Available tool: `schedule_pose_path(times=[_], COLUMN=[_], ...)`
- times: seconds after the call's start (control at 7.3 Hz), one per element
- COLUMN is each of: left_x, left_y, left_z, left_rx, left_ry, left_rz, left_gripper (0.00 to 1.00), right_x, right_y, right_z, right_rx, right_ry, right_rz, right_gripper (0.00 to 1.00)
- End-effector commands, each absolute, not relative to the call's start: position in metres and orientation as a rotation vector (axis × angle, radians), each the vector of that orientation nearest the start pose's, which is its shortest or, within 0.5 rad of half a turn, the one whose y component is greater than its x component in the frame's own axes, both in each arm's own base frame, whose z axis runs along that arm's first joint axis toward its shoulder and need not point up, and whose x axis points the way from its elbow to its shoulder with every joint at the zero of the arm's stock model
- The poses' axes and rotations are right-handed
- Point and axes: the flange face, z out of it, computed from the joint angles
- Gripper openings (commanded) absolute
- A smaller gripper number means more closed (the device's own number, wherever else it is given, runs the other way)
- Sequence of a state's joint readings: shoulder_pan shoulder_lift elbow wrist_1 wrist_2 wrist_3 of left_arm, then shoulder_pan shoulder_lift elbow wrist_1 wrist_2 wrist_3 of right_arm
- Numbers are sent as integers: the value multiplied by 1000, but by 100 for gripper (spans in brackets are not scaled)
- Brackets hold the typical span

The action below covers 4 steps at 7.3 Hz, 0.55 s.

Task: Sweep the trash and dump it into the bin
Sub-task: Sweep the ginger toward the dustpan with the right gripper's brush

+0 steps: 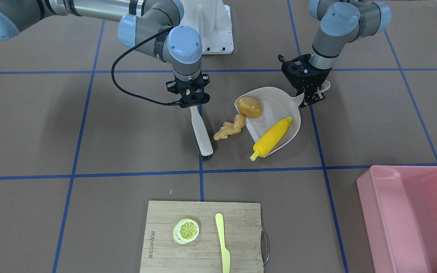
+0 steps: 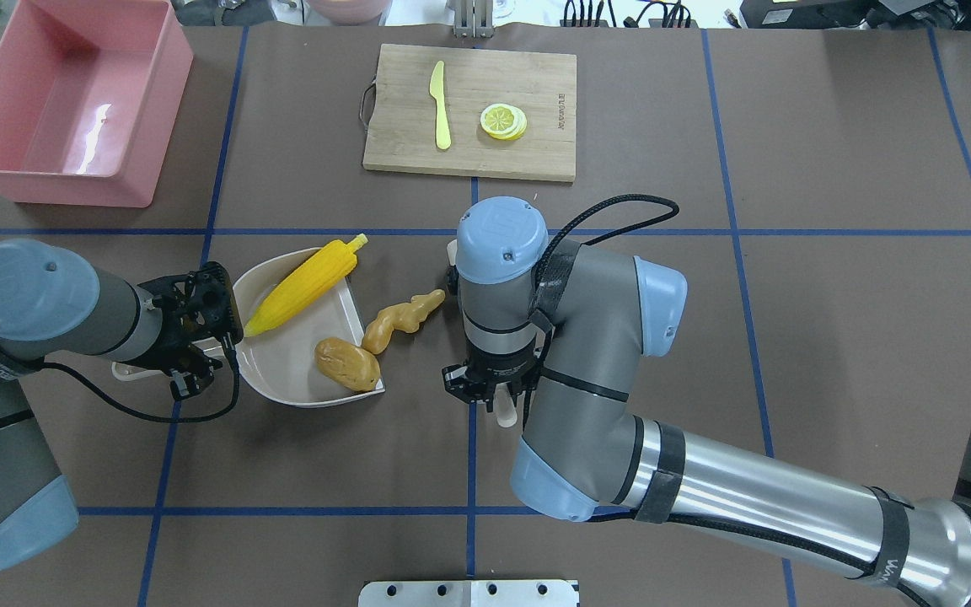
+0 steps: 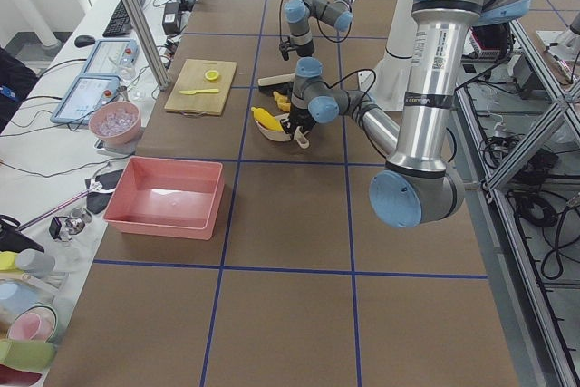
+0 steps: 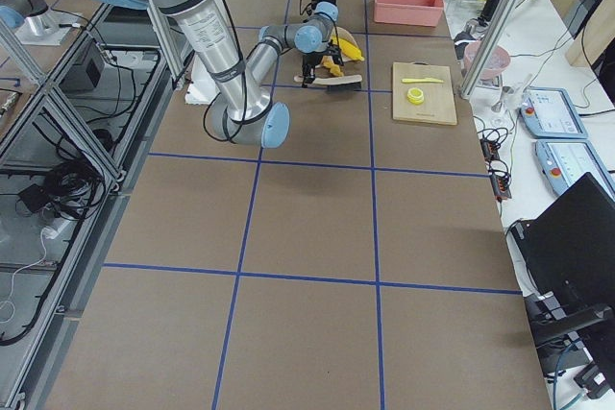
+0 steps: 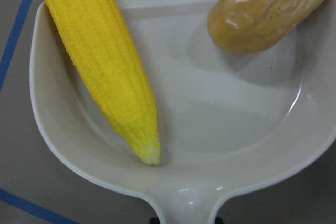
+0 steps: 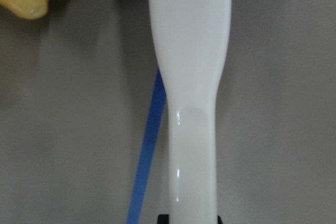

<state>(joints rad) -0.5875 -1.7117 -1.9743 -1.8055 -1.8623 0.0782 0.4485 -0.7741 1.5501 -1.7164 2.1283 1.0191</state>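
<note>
One yellow corn (image 1: 272, 137), one glossy potato (image 1: 250, 107) (brown), knobbly ginger (image 1: 230, 127).

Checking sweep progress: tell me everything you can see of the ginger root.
The ginger root is a knobbly, glossy tan toy, plastic by the look, long and bent. It lies flat on the table, outside the dustpan, one end at the pan's open lip beside the potato; whether it touches the potato is unclear. The brush held by the right gripper is beside it, not touching. Not yet swept in.
</note>
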Motion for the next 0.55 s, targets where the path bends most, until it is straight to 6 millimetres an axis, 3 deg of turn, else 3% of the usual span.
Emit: schedule_pose_path(times=[0.0,0.41], left_x=[385,386], left_y=[-382,-383], left_z=[378,379], left_rx=[608,606], left_ry=[620,620], left_rz=[1112,1112], left_gripper=[0,0], right_x=[-627,-641], right_y=[-360,-335], right_z=[165,137], right_rx=[-247,-274], right_ry=[-855,-877], right_rz=[-217,-207], right_gripper=[0,0])
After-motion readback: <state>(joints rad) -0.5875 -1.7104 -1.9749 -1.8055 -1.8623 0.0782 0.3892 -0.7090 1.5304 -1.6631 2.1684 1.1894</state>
